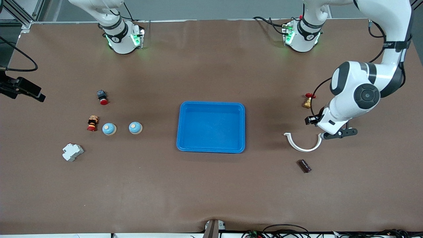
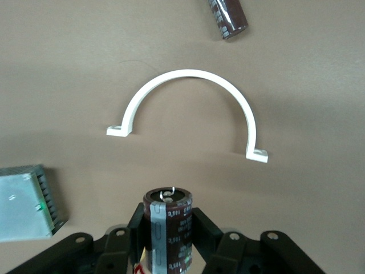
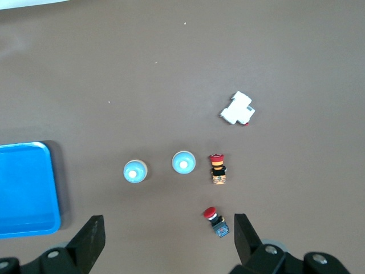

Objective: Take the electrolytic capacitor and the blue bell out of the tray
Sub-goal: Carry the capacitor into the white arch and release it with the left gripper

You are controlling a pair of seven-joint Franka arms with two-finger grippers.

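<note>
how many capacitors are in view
2: one capacitor on its side in the left pincer, above the table beside the white clamp; the other capacitor lies nearer the front camera than that clamp.

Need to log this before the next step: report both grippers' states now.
Left gripper: shut on a capacitor, over the table by the white clamp.
Right gripper: open, empty, high over the bells.
</note>
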